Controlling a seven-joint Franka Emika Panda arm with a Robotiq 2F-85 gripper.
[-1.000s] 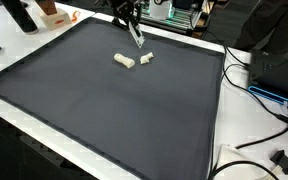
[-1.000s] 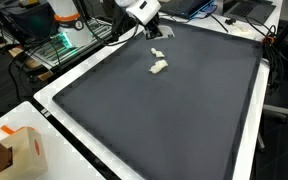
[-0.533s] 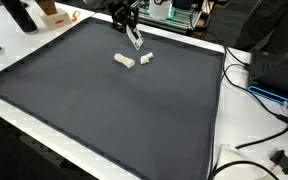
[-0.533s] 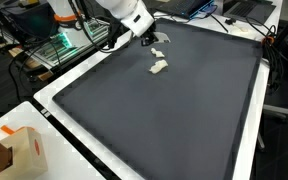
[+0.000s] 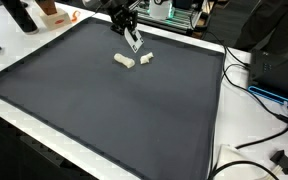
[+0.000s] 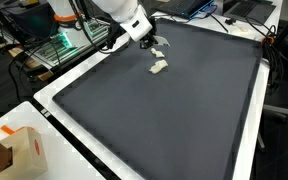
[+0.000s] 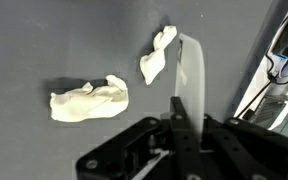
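Observation:
My gripper is shut on a thin white flat strip that points down from the jaws toward the dark mat. Two crumpled white pieces lie on the mat near its far edge. The larger piece lies to one side of the strip. The smaller piece lies right beside the strip's tip. Whether the strip touches it cannot be told.
The mat lies on a white table. An orange and white box stands at a table corner. Cables and black devices lie along one side. Electronics with green lights stand behind the arm.
The arm has swung a little across the mat's far edge and the strip has come nearer the smaller white piece. The two pieces have not moved.

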